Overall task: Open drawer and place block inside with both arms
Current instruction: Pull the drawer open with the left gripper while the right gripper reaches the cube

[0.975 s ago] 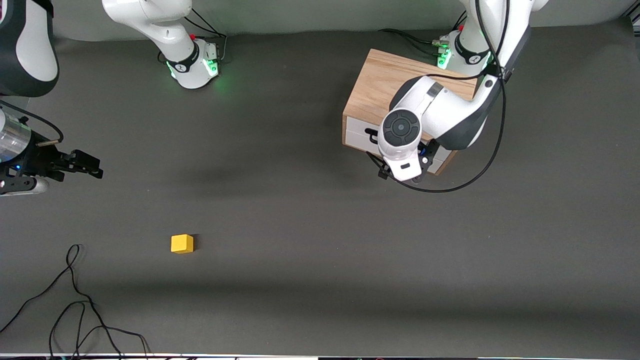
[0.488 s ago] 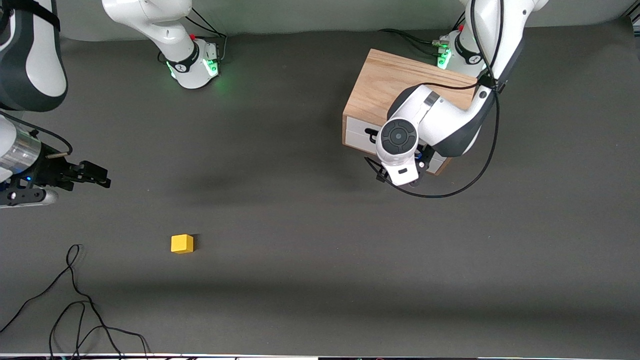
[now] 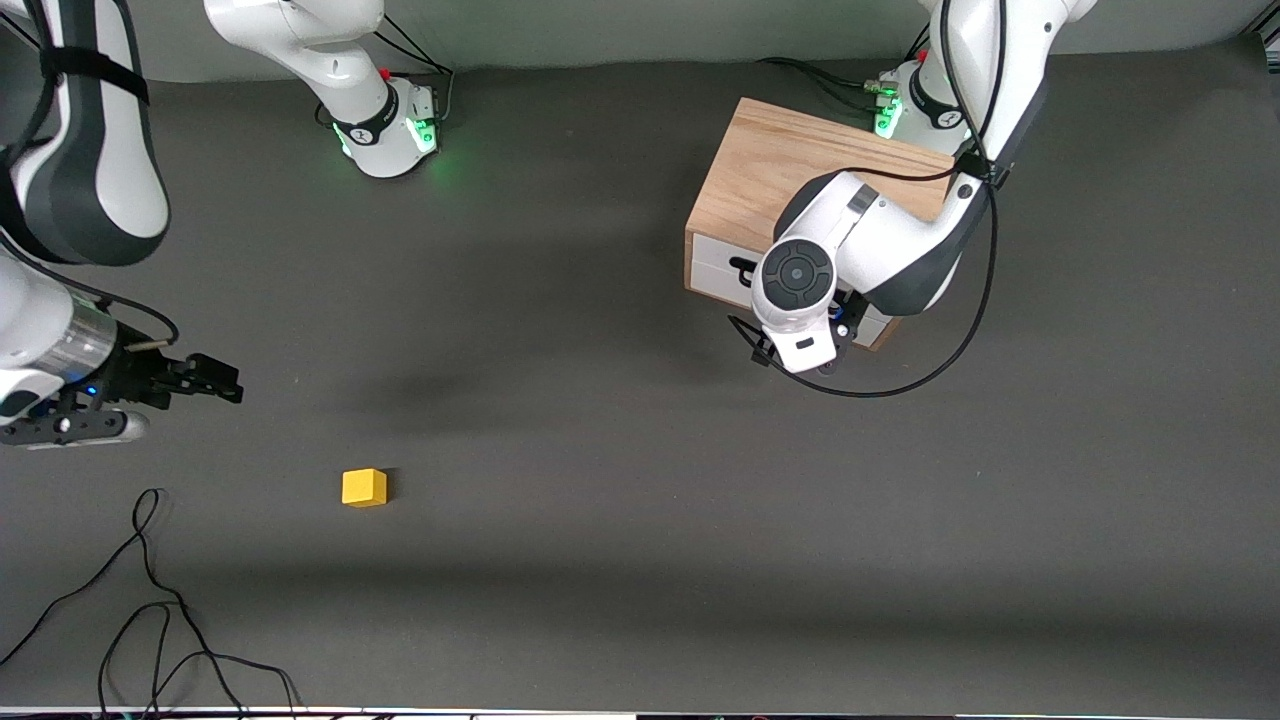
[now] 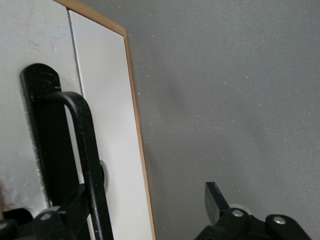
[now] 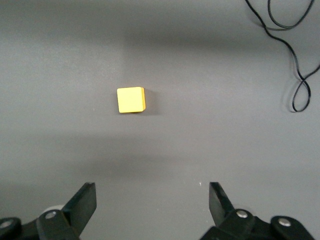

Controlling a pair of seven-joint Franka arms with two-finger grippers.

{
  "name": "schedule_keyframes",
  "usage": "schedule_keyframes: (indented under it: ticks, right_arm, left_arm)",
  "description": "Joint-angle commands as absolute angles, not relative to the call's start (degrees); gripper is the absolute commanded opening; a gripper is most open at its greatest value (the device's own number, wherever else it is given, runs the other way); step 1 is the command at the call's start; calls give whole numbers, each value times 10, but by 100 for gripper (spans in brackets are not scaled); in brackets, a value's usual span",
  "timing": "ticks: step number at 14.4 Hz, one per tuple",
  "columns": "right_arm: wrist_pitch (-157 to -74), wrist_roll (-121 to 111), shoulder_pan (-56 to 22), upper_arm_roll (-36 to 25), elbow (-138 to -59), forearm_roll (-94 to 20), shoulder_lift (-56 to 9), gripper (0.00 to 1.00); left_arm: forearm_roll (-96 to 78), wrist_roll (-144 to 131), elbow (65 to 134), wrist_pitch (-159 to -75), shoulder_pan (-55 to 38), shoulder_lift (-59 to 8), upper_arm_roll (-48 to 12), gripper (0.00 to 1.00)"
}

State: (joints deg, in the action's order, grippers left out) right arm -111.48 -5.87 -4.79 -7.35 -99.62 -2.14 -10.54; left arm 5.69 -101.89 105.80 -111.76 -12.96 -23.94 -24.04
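The light oak box (image 3: 790,170) stands near the left arm's base, and its white drawer (image 3: 715,268) with a black wire handle (image 3: 745,270) is shut. The left arm's wrist (image 3: 797,290) hangs in front of the drawer and hides its gripper in the front view. In the left wrist view the left gripper (image 4: 145,200) is open, with the handle (image 4: 85,145) between its jaws and one finger (image 4: 214,200) over the mat. The yellow block (image 3: 363,487) lies on the mat. The right gripper (image 3: 228,388) is open and empty over the mat at the right arm's end, with the block (image 5: 131,100) ahead of it.
Loose black cables (image 3: 150,600) lie on the mat near the front camera at the right arm's end, and also show in the right wrist view (image 5: 295,55). The dark grey mat (image 3: 600,500) covers the table.
The right gripper has moved over the mat toward the block, still open. The left wrist sank slightly, then held still. The block and box have not moved.
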Motion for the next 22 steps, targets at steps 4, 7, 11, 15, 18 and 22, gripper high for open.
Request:
schedule_keyframes:
  ticks: [4,7,11,15,18,22]
  right_arm:
    - [-1138,-52,-53,-74,-980,-31,-145,100]
    - [-1161,-52,-54,-73,-980,-31,-160,100]
    - [-1184,-51,-73,-73,-978,-30,-181,100]
    - [-1215,-51,-75,-73,-978,-31,-206,100]
    - [-1226,-50,-82,-73,-979,-31,-225,100]
    - [-1233,-51,-81,-73,-982,-31,-241,100]
  left_arm:
    - [71,-1032,1024,-1129,-133,-262,-240,100]
    - [83,-1034,992,-1129,-134,-286,-240,100]
    - [91,-1043,950,-1129,-134,-315,-239,100]
    - [99,-1057,915,-1129,-135,-338,-239,100]
    - [106,-1063,891,-1129,-136,-352,-239,100]
    - [119,-1071,862,-1130,-139,-374,-239,100]
